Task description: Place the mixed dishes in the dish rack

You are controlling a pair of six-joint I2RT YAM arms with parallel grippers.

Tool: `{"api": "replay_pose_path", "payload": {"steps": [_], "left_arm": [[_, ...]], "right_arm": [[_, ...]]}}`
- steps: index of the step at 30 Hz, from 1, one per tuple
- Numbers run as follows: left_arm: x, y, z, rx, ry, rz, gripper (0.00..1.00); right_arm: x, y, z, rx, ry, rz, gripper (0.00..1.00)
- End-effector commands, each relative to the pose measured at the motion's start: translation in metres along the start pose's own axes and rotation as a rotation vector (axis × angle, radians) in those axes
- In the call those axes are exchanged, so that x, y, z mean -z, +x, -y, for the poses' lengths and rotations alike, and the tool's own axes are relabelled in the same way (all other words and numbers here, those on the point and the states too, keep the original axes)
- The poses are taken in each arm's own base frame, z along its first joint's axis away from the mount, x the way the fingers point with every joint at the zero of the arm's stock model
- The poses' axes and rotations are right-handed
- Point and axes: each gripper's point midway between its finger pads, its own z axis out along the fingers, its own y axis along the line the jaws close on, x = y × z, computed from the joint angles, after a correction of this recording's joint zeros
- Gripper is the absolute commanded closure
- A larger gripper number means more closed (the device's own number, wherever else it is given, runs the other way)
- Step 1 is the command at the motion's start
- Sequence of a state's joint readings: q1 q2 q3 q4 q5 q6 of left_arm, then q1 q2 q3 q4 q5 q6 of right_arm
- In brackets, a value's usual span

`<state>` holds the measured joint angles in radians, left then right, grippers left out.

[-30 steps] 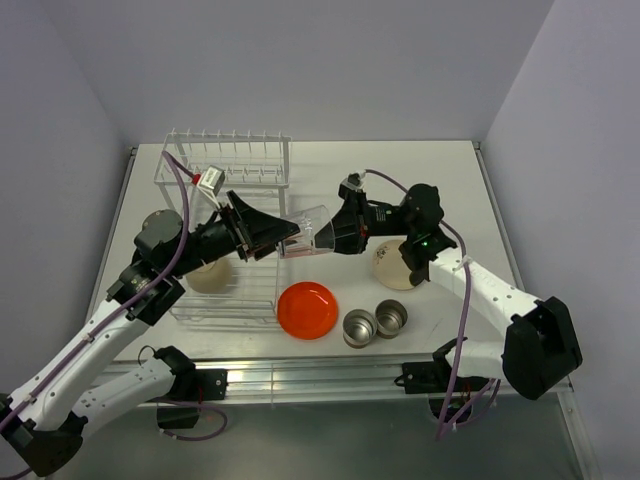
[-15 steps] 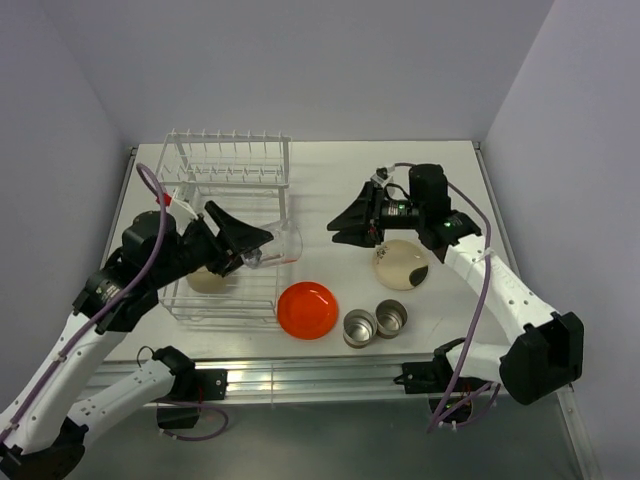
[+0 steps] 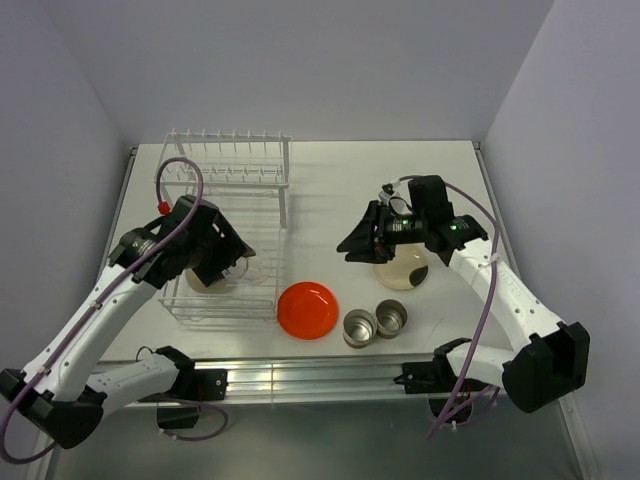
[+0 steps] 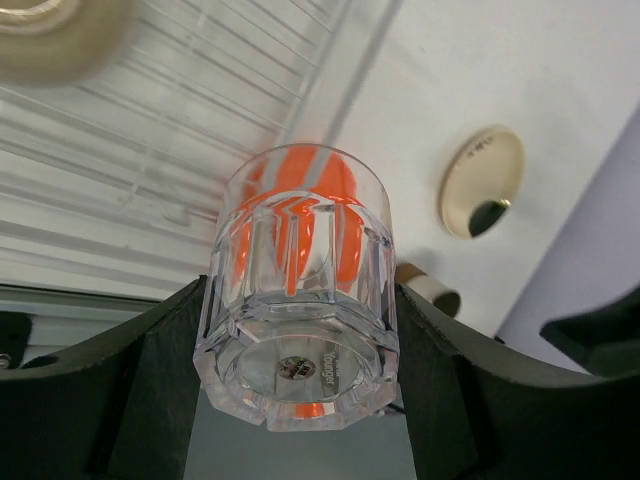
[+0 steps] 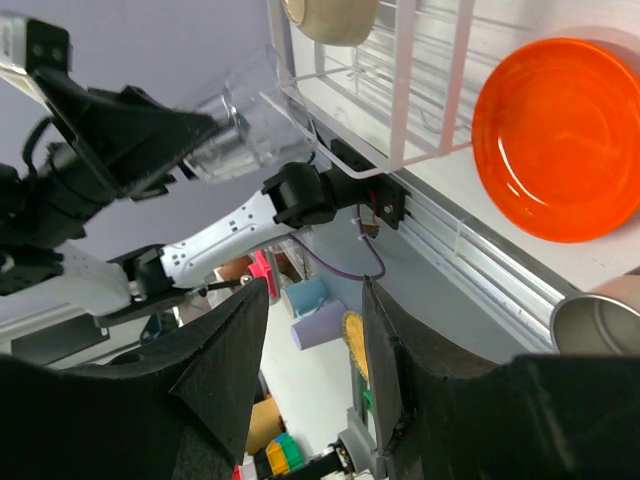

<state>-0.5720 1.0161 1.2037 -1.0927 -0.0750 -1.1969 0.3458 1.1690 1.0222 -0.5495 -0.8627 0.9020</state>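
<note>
My left gripper [image 3: 230,263] is shut on the clear glass [image 3: 247,268] and holds it low over the basket of the white wire dish rack [image 3: 228,205]. In the left wrist view the glass [image 4: 298,300] sits base-first between my fingers [image 4: 165,350]. A white-beige bowl [image 3: 205,280] lies in the rack. The orange-red plate [image 3: 307,309], two steel cups [image 3: 360,326] [image 3: 391,317] and the cream plate [image 3: 400,266] are on the table. My right gripper [image 3: 349,245] is open and empty, just above and left of the cream plate.
The rack's upright prongs [image 3: 230,140] stand at its far end. The right wrist view shows the orange-red plate [image 5: 560,140], the rack's corner post [image 5: 400,100], the glass [image 5: 245,125] and a steel cup [image 5: 600,320]. The table edge rail [image 3: 320,375] runs along the front.
The glass left the right gripper and stayed in the left one. My left arm carried it left and down over the rack. My right arm drew back right, open.
</note>
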Motion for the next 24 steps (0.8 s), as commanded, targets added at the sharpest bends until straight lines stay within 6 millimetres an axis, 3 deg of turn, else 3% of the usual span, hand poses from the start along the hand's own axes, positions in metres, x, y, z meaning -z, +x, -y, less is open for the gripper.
{"api": "replay_pose_path", "payload": {"steps": [1,8,24], "left_arm": [[0.006,-0.027,0.003,-0.023,-0.034,0.097,1.00],[-0.019,-0.051,0.008,-0.080,-0.092,0.110,1.00],[-0.090,-0.059,0.010,-0.166,-0.224,0.050,1.00]], "right_arm": [[0.012,0.001,-0.011,0.079,-0.008,0.030,0.50],[0.013,0.001,-0.010,0.079,-0.006,0.030,0.50],[0.021,0.004,0.002,0.142,0.070,0.053,0.52]]}}
